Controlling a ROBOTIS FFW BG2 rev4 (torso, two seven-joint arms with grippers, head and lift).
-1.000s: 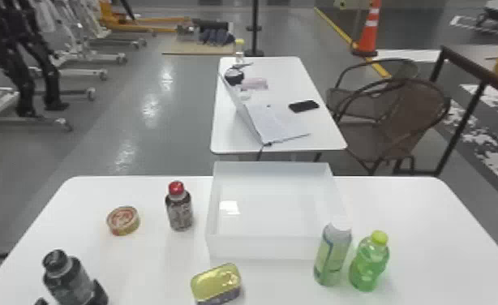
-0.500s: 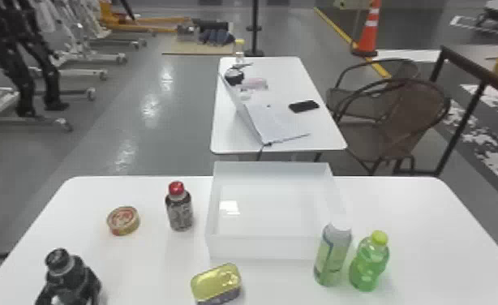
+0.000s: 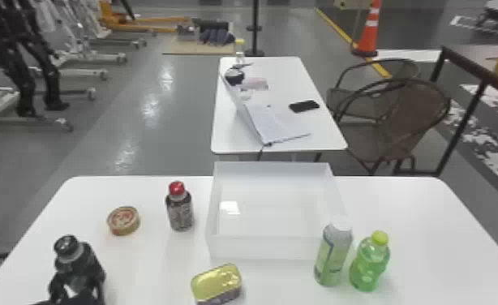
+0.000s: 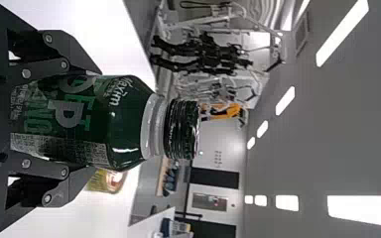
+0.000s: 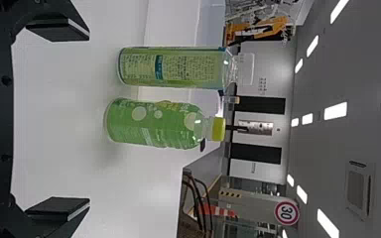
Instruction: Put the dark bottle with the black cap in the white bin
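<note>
At the near left of the head view, my left gripper [image 3: 77, 287] holds the dark bottle [image 3: 80, 261], black cap up, above the white table. From the left wrist, the gripper [image 4: 82, 121] has its fingers pressed against both sides of the dark bottle [image 4: 124, 116], and the black cap [image 4: 182, 129] points away from them. The white bin [image 3: 276, 247] stands at the table's middle, to the right of this bottle. My right gripper [image 5: 62, 119] is open with nothing between its fingers, facing the green bottle [image 5: 154, 124] and the green can-shaped bottle [image 5: 173, 68].
Between the held bottle and the bin stand a red-capped bottle [image 3: 180, 213], a round tin [image 3: 123, 221] and a gold-lidded tin [image 3: 216, 282]. The pale green bottle [image 3: 332, 255] and yellow-capped bottle [image 3: 369, 263] are at the bin's near right corner.
My left gripper first came up around the dark bottle and took hold of it; the bottle has since shifted a little up and to the right in the head view.
</note>
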